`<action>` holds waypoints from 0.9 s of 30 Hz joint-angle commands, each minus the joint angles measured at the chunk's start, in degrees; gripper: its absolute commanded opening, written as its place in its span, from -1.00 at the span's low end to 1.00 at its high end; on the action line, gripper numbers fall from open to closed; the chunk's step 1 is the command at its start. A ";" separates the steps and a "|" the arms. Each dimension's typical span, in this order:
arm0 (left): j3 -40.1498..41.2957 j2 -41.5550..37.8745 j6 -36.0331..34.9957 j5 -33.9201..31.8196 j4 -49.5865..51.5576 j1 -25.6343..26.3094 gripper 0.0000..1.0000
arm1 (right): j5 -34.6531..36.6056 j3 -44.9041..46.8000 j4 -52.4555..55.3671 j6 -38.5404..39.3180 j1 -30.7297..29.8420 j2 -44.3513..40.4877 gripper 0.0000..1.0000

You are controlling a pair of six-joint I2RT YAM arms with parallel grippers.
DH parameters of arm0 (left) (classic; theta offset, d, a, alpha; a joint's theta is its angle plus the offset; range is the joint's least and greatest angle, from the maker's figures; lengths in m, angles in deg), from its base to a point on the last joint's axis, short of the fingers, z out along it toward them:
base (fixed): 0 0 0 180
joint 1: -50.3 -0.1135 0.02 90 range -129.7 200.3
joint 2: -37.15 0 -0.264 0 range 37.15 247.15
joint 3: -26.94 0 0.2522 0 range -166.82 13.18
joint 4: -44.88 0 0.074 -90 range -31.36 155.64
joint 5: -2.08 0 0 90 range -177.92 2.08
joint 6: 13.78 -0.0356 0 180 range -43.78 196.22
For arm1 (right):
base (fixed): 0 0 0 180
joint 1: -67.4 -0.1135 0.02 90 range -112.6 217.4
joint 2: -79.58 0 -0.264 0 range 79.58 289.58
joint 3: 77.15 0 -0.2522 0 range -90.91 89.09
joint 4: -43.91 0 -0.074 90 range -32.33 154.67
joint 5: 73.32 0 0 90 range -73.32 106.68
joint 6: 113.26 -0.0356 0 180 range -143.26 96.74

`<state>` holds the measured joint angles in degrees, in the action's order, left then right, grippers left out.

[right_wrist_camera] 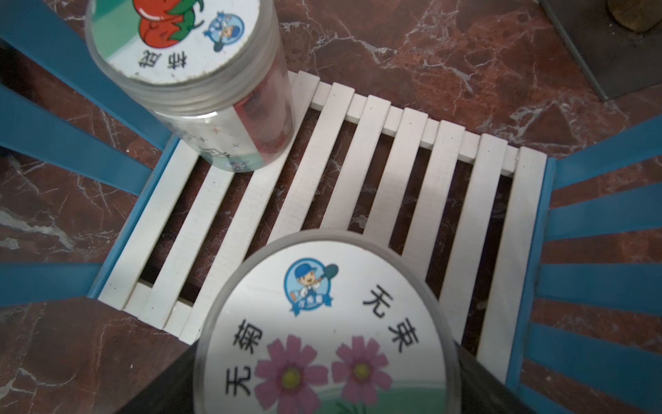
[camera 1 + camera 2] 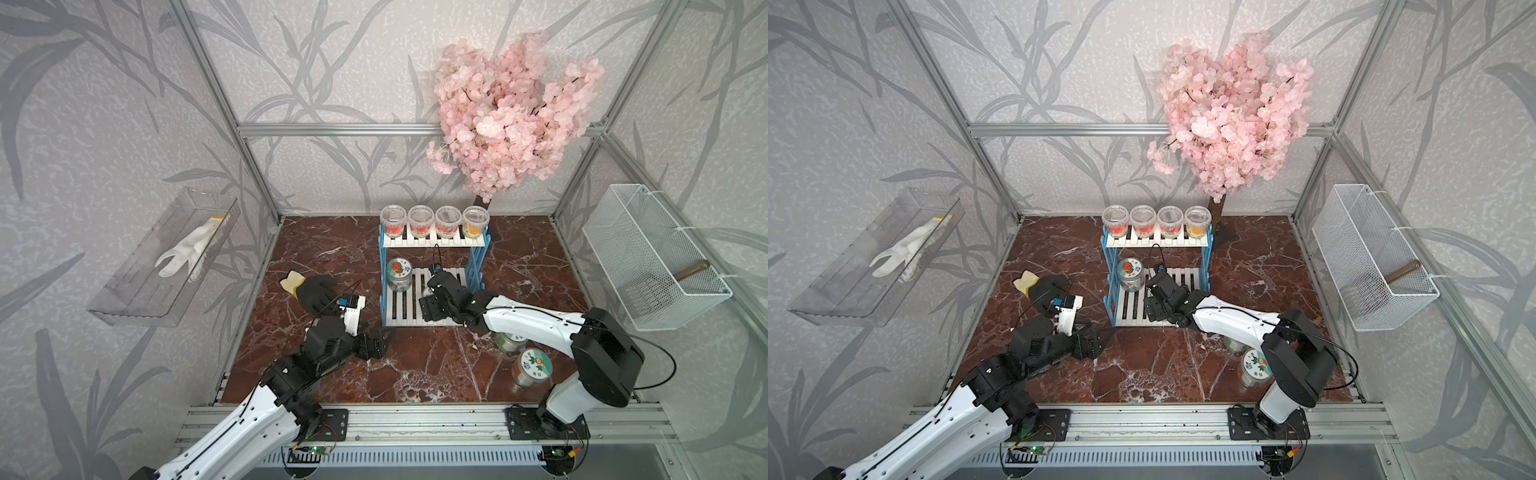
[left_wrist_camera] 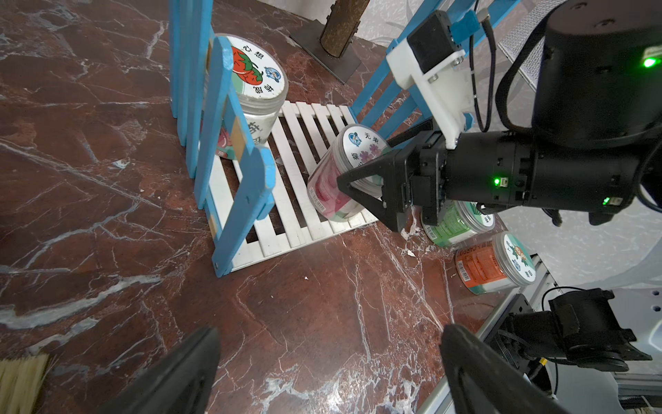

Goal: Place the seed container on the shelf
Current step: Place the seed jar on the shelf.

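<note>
The right hand (image 3: 360, 163) reaches into the lower tier of the shelf (image 3: 229, 150) and has its fingers closed around the seed container (image 3: 327, 182), a clear jar with a pink label and two pink flowers on its white lid. The jar is tilted, with its lower end at the white slats of the lower board (image 3: 286, 200), near that board's front edge. Whether it rests on the slats or hangs just clear of them cannot be told. On the same board, at the back by the left side frame, a tomato-lidded jar (image 3: 256, 77) stands upright, apart from the held one. Four clear tubs (image 2: 434, 222) stand in a row on the upper board. The left hand (image 3: 329, 331) hangs over the marble worktop (image 2: 415, 365) in front of the shelf, its fingers spread wide and holding nothing. Two more jars, a green-labelled jar (image 3: 455, 224) and an orange-labelled jar (image 3: 480, 265), stand on the worktop under the right arm. A black glove (image 2: 316, 291) lies left of the shelf.
</note>
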<state>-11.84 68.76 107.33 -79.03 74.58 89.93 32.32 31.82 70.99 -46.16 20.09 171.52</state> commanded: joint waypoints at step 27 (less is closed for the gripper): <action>0.63 -1.94 1.13 -1.17 1.00 0.09 1.00 | 11.12 4.39 -7.39 -10.50 -0.03 -1.04 0.99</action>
<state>-11.82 67.21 108.27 -79.47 75.48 89.93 44.97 36.58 61.20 -55.71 20.12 172.24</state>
